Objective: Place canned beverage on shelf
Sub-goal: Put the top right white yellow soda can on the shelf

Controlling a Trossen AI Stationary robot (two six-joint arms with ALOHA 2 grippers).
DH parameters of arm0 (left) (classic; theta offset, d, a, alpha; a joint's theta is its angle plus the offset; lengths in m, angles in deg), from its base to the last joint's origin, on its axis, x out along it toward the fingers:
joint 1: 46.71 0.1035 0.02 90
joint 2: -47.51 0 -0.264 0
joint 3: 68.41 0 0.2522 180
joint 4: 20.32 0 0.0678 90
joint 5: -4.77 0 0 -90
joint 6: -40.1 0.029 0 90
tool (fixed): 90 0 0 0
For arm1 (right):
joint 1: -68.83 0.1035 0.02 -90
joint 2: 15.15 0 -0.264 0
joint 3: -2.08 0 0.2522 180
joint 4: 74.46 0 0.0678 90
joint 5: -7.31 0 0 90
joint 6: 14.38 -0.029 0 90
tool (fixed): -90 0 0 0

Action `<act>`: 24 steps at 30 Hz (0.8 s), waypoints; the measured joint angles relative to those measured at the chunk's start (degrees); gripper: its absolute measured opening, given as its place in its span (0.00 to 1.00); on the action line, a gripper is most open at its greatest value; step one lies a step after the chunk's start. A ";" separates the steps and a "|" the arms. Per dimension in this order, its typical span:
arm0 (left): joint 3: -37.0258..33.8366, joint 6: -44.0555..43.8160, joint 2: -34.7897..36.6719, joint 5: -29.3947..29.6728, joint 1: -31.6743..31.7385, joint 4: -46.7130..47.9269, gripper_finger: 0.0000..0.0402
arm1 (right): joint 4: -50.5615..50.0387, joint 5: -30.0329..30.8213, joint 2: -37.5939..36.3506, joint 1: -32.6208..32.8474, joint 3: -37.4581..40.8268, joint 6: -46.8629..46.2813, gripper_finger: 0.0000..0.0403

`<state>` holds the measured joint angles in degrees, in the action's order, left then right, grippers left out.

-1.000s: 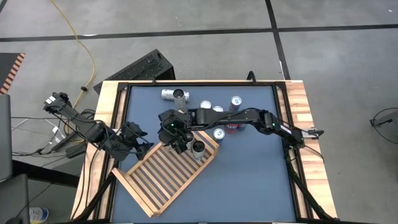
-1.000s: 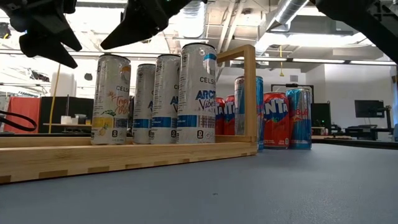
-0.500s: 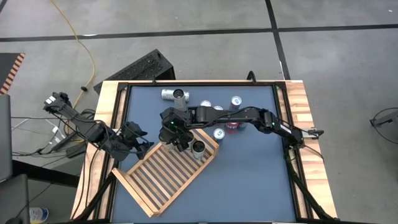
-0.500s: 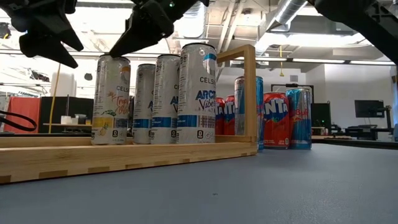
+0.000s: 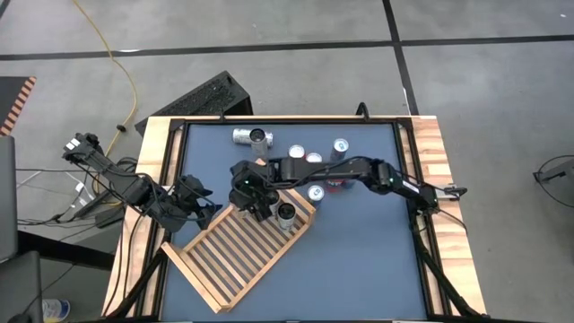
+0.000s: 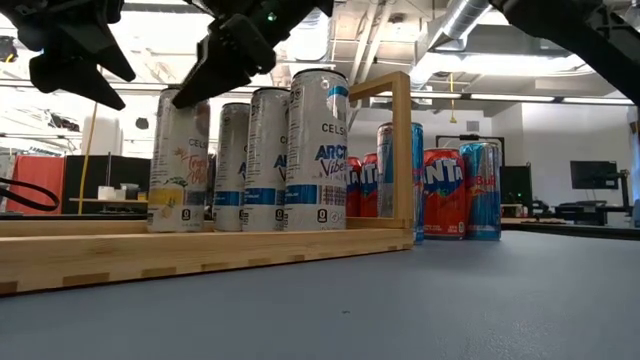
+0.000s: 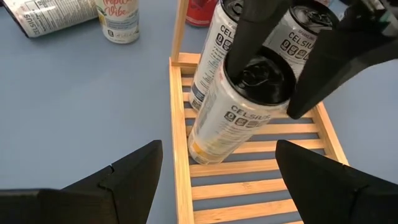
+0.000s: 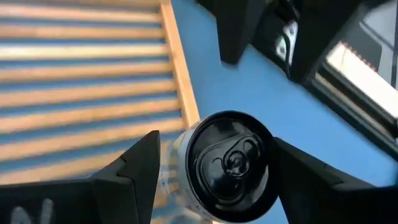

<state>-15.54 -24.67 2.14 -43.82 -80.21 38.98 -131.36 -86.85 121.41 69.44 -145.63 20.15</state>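
Note:
The light wooden slatted shelf (image 5: 235, 256) lies aslant at the table's left middle. Several tall white cans stand in a row on its far end (image 6: 268, 160). My right gripper (image 6: 200, 85) reaches over from the right and is open. Its fingers stand on either side of the top of the row's end can (image 8: 231, 158), which is upright on the slats (image 7: 236, 99). My left gripper (image 7: 217, 186) hangs open beside the shelf's left corner (image 5: 199, 208), with nothing between its fingers. My right gripper comes slanting down from above over the end can's top rim (image 7: 273, 93), one finger (image 7: 252, 37) on each side of it. I cannot tell whether either finger touches the can. The can stands upright on the shelf.
On the blue table beyond the shelf a silver can (image 5: 251, 136) lies on its side. Red and blue cans (image 6: 445, 190) and more white ones (image 5: 316, 158) stand there upright. An upright wooden post (image 6: 400, 150) rises at the shelf's far corner.
My right gripper has sunk toward the end can and tipped a little further down. In the low view its fingers now reach the can's top, where before they hung above it. The can has stayed put.

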 joint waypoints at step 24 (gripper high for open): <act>0.04 -0.75 -2.01 5.79 0.08 0.03 0.75 | -2.17 8.17 -0.34 2.57 -0.98 -4.75 0.62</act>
<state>-15.49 -25.42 0.13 -38.03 -80.13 39.02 -133.53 -78.68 121.07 72.01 -146.61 15.40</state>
